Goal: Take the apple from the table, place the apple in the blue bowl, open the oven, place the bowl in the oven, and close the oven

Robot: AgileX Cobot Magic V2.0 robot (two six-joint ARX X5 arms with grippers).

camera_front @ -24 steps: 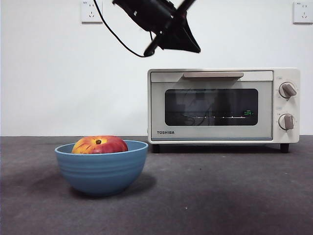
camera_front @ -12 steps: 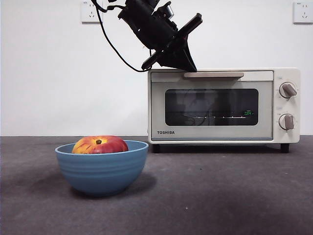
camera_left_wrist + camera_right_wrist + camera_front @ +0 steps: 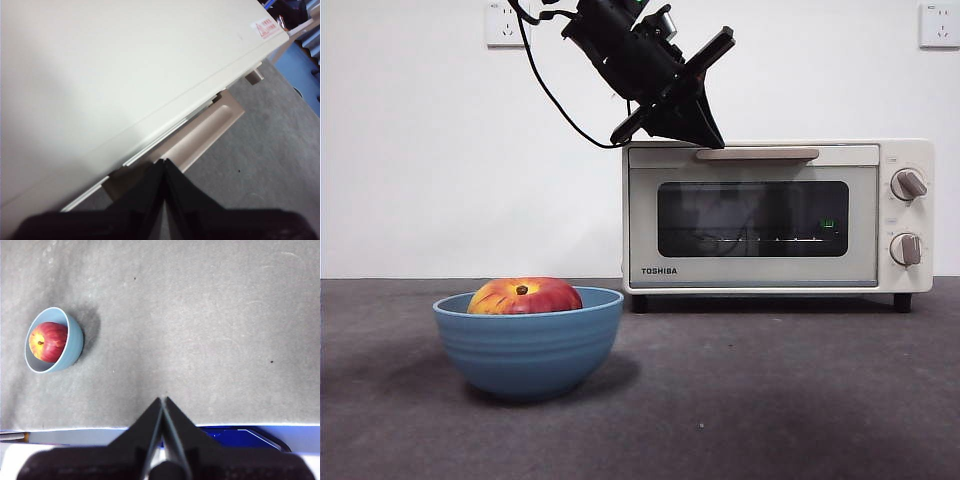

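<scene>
In the front view the apple (image 3: 524, 296) sits inside the bowl (image 3: 528, 345), which stands on the table (image 3: 770, 400) at lower left of the frame, well apart from the oven (image 3: 778, 215) at centre right. The oven door is closed, its handle (image 3: 756, 153) running along the top of the front face.

The left gripper (image 3: 705, 135) comes down from the top centre of the front view, big and dark, its tip just above the oven's upper left corner, near the left end of the handle. In the left wrist view its jaws are pressed together, gripping nothing, and the left gripper (image 3: 164, 167) points at the handle (image 3: 200, 137) just below the oven's cream top (image 3: 115, 75).

The right gripper (image 3: 163, 407) hangs high over the table with its jaws together and empty; its view shows the bowl (image 3: 70, 347) with the apple (image 3: 48, 342) at the left of the frame.
</scene>
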